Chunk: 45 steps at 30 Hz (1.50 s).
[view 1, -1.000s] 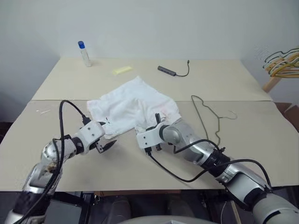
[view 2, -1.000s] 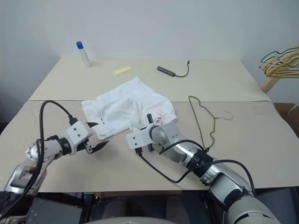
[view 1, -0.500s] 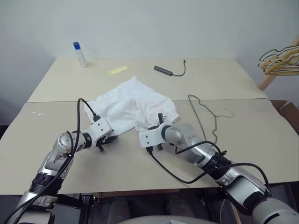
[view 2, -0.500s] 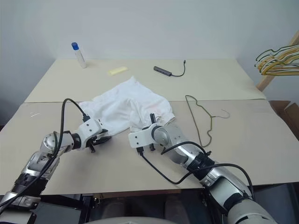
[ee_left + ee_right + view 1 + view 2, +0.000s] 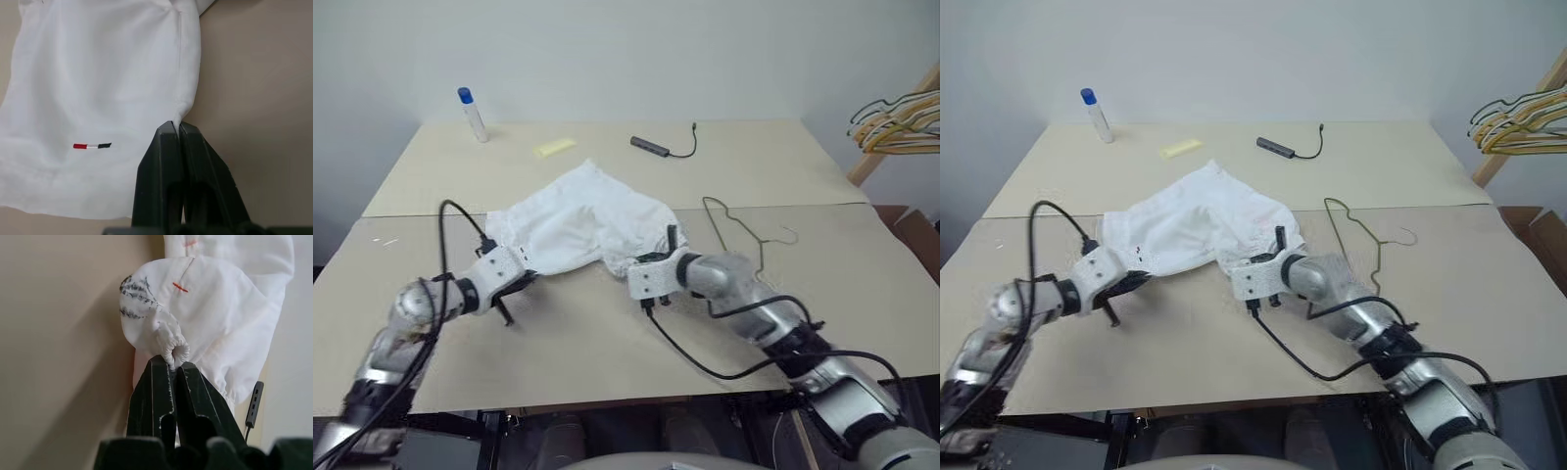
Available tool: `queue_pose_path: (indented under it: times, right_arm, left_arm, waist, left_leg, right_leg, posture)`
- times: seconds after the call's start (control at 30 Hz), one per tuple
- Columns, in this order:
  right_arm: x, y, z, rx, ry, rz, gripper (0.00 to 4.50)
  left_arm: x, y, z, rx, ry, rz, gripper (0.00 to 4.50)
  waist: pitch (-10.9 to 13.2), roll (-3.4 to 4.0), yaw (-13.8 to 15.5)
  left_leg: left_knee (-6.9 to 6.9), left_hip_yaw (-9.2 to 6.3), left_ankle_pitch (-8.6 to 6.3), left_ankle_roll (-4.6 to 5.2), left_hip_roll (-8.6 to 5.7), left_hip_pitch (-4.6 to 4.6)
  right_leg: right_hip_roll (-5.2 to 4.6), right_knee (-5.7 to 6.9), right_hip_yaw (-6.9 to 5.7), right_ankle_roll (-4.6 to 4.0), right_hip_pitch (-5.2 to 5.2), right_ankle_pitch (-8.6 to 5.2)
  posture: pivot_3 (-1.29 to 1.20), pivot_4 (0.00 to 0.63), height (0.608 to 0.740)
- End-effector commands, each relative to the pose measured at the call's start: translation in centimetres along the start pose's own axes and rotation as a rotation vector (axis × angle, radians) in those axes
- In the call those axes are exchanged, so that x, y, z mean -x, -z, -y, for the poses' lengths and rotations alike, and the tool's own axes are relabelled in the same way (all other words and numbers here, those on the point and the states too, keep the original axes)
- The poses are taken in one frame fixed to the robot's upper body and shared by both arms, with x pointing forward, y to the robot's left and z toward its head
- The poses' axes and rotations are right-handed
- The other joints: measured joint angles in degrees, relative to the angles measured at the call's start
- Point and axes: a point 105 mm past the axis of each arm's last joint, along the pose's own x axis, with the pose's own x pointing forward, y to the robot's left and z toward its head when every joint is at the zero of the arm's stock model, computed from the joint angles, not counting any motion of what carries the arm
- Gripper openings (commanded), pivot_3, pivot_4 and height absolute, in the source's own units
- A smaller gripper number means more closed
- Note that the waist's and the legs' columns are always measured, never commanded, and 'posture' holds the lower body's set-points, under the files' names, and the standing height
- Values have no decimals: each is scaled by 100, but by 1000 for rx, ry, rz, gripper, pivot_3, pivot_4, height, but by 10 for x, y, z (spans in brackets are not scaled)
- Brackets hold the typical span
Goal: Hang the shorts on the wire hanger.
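**Kid:** On the table, what do you see from your head?

**Robot:** I see the shorts point(image 5: 582, 223) lying white and crumpled in the middle of the table point(image 5: 607, 338). My left claw point(image 5: 516, 281) is at the near left corner of them. My right claw point(image 5: 666, 253) is at the near right edge. The wire hanger point(image 5: 744, 238) lies flat on the table just to the right of the shorts, apart from them. Far back there is a little bottle point(image 5: 470, 102) with a blue cap, a yellow piece point(image 5: 553, 147), and a small dark box with a cable point(image 5: 658, 147). Off the table on the right, a bunch of yellow and dark hangers point(image 5: 899, 119) sticks out.

**Kid:** And from your left wrist?

**Robot:** There my two black fingers point(image 5: 161, 166) are pressed tight together. They pinch a tiny fold at the edge of the shorts point(image 5: 98, 98). I can see a small red, white and black stripe point(image 5: 92, 145) on the cloth. The tan table point(image 5: 254, 98) is beside it.

**Kid:** And your right wrist?

**Robot:** My right fingers point(image 5: 152, 391) are squeezed together too. They nip the puckered stretchy band of the shorts point(image 5: 215, 318). The cloth bulges up from the pinch. It has grey scribbly marks point(image 5: 132, 296) and small red stitches point(image 5: 180, 287) on it. The dark box point(image 5: 253, 405) peeks out behind.
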Motion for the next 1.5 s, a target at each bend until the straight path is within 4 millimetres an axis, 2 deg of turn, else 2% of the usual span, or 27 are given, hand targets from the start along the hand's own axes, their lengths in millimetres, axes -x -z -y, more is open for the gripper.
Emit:
queue_pose_path:
  times: [0.03,0.07,0.17,0.27,0.47,0.67,0.9,1.0,1.13,1.3,1.4,1.5]
  right_arm:
    - [35,-17,5,49,-10,187,0]
    - [44,-16,-2,73,-32,205,0]
    - [60,-10,-18,113,-119,224,0]
    - [75,-8,-30,46,-217,261,0]
    - [104,-6,-60,-32,-525,301,0]
    - [95,-3,-76,-96,-595,345,0]
    - [91,9,-84,-65,-639,323,0]
    - [98,9,-83,-85,-668,331,814]
    - [109,5,-81,-109,-702,355,2124]
    - [120,8,-71,-166,-661,338,3793]
    - [129,10,-52,-281,-578,309,3793]
    - [129,24,-25,-479,-418,176,3793]
  left_arm:
    - [38,-22,12,-76,121,58,48]
    - [50,-21,19,-86,170,39,48]
    - [69,-15,28,-98,238,-19,48]
    - [85,-11,38,-78,316,-66,48]
    - [94,-7,68,-57,500,-106,48]
    - [102,-12,90,-33,666,-111,48]
    - [104,-7,89,-55,690,-141,48]
    - [103,-2,85,-55,675,-145,664]
    - [103,3,79,-64,656,-152,1859]
    - [107,-7,67,-49,643,-106,3476]
    - [106,-17,54,-50,589,-52,4336]
    - [92,-30,35,-79,456,44,4422]
  waist:
    - [0,1,-4]
    - [2,1,-6]
    - [4,3,10]
    - [3,2,6]
    - [3,1,12]
    - [-2,-6,-4]
    - [2,-1,1]
    - [2,-1,1]
    - [3,0,1]
    - [3,0,-6]
    - [4,3,6]
    - [4,5,-1]
  left_leg:
    - [0,0,0,0,1,3]
    - [-2,0,0,0,2,11]
    - [-4,4,0,0,3,29]
    - [-5,6,0,0,3,53]
    - [-14,10,-1,1,4,60]
    - [-14,11,-1,0,8,94]
    - [-16,12,-2,1,7,90]
    - [-16,12,-2,1,7,91]
    - [-16,12,-2,1,7,90]
    - [-16,12,-2,0,7,90]
    - [-16,13,-2,0,7,89]
    - [-16,13,-2,0,7,91]
  right_leg:
    - [0,2,0,0,1,0]
    - [0,-1,0,0,10,-1]
    - [-2,-2,-1,0,21,-4]
    - [-1,0,0,9,37,-15]
    - [-2,-6,2,-2,44,-15]
    - [0,-5,1,17,74,-35]
    - [0,-5,1,-5,69,-25]
    - [0,-5,1,-4,71,-26]
    - [0,-5,1,-5,71,-25]
    - [0,-5,1,-3,70,-26]
    - [-2,-5,0,-3,69,-26]
    - [-1,-3,0,-3,70,-26]
  posture:
    - [-18,0,740]
    - [-19,0,740]
    - [-11,0,740]
    - [-6,0,740]
    - [-7,0,740]
    - [-23,0,740]
    - [-28,0,740]
    - [-29,0,740]
    - [-41,0,740]
    - [-57,0,740]
    - [-60,0,740]
    - [-76,0,740]
